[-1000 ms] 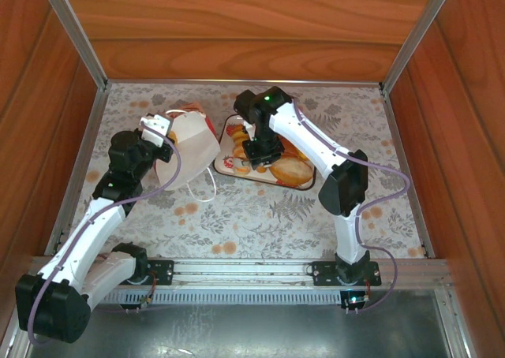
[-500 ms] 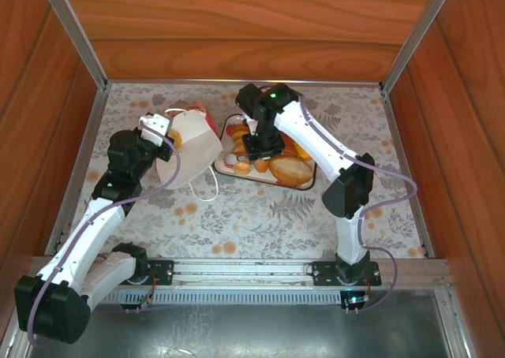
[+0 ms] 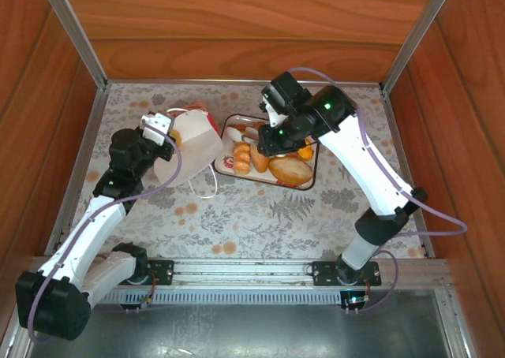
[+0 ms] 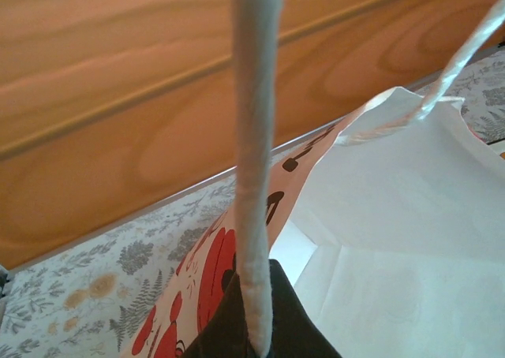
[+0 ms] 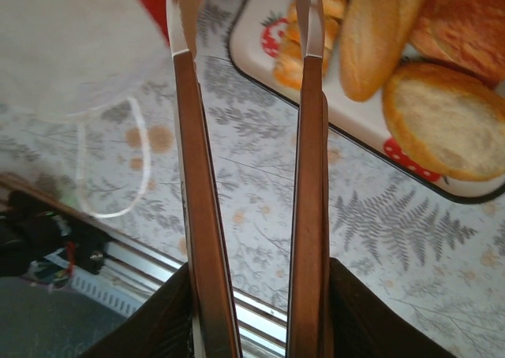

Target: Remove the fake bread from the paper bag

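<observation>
Over on the left, the left pincer (image 3: 158,126) is pinching tight on the paper bag (image 3: 193,147) by its white cord handle (image 4: 254,216) (the cord is running right down into the closed tips). The bag is leaning over on the flowery desk (image 3: 260,216), with its red strawberry part toward the back. Just beside it, the fake bread (image 3: 289,169) is lying on a strawberry tray (image 3: 223,164). The right pincer (image 5: 245,27) is hanging over the tray, fingers spread apart, holding a pair of tongs.
</observation>
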You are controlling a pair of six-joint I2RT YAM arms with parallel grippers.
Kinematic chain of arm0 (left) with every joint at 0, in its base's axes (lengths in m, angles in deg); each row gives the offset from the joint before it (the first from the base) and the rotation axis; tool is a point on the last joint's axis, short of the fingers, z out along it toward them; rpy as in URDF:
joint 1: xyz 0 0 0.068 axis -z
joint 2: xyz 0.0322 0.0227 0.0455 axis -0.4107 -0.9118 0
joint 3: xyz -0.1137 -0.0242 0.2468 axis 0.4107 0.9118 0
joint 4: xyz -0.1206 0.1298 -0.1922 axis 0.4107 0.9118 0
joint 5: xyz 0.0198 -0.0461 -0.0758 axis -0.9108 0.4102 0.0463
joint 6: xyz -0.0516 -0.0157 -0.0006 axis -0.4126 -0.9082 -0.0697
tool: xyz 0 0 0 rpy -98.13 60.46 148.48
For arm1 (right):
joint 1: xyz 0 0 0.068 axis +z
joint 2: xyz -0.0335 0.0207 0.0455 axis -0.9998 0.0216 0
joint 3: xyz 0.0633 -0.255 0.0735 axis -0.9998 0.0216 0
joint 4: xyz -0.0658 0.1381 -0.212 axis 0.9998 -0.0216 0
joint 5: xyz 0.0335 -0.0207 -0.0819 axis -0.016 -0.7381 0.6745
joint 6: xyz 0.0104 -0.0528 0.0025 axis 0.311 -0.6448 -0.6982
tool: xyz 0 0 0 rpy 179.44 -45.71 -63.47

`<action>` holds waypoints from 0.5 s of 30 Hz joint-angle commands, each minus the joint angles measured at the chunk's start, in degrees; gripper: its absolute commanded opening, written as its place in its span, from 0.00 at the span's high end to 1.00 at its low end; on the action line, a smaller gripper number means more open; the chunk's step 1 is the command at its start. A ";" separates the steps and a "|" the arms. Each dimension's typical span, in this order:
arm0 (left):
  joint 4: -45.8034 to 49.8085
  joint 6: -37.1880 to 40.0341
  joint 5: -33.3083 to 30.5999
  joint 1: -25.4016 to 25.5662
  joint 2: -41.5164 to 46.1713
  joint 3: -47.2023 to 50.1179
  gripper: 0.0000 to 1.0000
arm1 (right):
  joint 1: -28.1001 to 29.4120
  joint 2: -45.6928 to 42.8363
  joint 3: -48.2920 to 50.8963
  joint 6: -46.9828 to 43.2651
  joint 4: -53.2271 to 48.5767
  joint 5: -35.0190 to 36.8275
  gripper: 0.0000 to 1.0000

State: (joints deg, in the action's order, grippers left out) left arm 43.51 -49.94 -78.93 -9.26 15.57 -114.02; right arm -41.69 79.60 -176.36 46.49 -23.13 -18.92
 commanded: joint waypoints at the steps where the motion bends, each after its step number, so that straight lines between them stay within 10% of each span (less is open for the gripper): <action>1: -1.37 -0.58 1.28 -0.39 -0.56 -2.33 1.00 | 1.73 -3.47 -1.12 1.49 4.16 -1.12 0.59; 15: -1.33 -2.69 -0.51 -0.44 -3.06 -4.10 1.00 | 7.11 -2.43 0.25 -1.14 13.91 -8.28 0.65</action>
State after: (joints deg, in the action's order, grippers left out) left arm 43.51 -51.43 -78.80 -9.26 12.80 -116.14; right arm -35.38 75.62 -175.96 46.31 -12.38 -24.85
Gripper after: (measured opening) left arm 0.061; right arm 0.359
